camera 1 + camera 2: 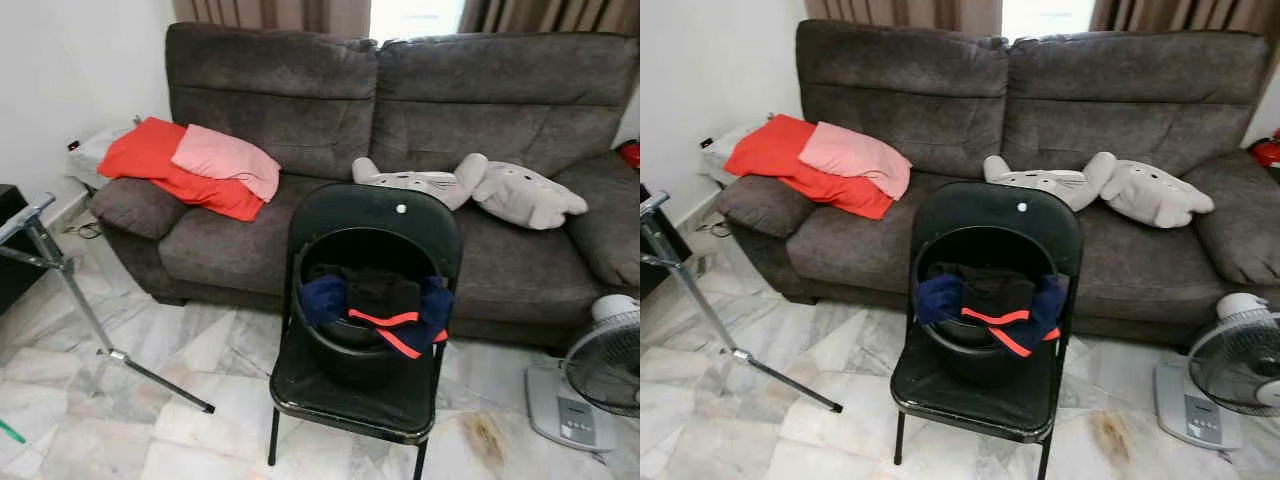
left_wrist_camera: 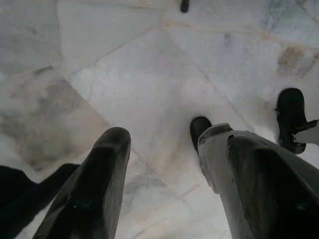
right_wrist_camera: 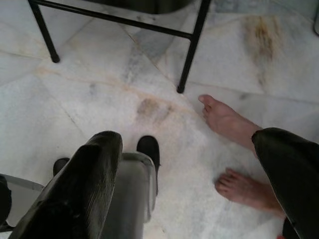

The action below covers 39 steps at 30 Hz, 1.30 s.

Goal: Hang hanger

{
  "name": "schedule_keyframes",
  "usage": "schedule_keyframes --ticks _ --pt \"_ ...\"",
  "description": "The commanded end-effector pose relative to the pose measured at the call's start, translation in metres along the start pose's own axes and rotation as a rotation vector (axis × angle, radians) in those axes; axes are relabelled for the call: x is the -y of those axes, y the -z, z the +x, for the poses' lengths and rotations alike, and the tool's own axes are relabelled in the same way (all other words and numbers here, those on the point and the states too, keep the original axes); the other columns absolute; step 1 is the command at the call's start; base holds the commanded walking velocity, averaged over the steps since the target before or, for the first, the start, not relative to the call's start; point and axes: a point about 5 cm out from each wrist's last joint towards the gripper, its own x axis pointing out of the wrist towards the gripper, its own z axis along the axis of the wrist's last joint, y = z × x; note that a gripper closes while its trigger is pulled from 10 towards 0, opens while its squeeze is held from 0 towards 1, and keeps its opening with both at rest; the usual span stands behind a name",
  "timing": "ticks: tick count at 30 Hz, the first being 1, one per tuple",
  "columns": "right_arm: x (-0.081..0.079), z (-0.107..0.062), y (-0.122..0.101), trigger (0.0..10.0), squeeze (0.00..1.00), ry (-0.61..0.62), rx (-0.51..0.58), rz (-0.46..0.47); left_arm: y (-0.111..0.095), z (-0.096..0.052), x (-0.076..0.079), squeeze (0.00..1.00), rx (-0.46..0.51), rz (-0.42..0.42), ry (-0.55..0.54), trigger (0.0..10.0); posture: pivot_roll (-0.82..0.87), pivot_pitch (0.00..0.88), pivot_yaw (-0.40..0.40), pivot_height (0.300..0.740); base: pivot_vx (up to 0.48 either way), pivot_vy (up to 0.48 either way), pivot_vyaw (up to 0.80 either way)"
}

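A black folding chair [image 1: 372, 208] stands before me on the marble floor. On its seat sits a black bucket [image 1: 345, 350] holding dark clothes, with a navy garment with orange-red stripes [image 1: 405, 328] draped over its rim. At the left stands a silver metal rack [image 1: 62, 268] with a slanted leg. My left gripper [image 2: 174, 144] hangs open over bare floor, with nothing between its fingers. My right gripper [image 3: 192, 144] also hangs open above the floor, just short of the chair's front legs [image 3: 192, 50].
A grey sofa [image 1: 300, 100] behind the chair carries a red cloth [image 1: 150, 160], a pink cloth [image 1: 228, 158] and a grey plush toy [image 1: 500, 188]. A white fan [image 1: 590, 375] stands at the right. A person's bare feet [image 3: 227, 122] are close beside my right gripper.
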Motion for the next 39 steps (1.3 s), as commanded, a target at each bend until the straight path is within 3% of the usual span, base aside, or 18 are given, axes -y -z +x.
schedule_keyframes --ticks 1,12,39 --pt "0.0 0.0 0.001 10.0 0.0 0.002 0.002 0.007 0.008 -0.001 -0.002 0.0 -0.026 -0.008 -0.004 10.0 -0.01 0.005 0.045 0.74 0.0 0.371 0.0" --pt "0.0 0.0 0.001 10.0 0.0 0.0 0.002 0.006 0.008 -0.001 -0.003 0.0 -0.029 -0.002 -0.005 10.0 -0.01 0.008 0.044 0.74 0.0 0.348 0.0" --pt "0.0 0.0 0.001 10.0 0.0 -0.001 0.004 0.006 -0.006 0.001 0.0 0.0 -0.005 -0.005 0.017 10.0 -0.01 0.008 0.045 0.74 0.0 0.0 0.0"
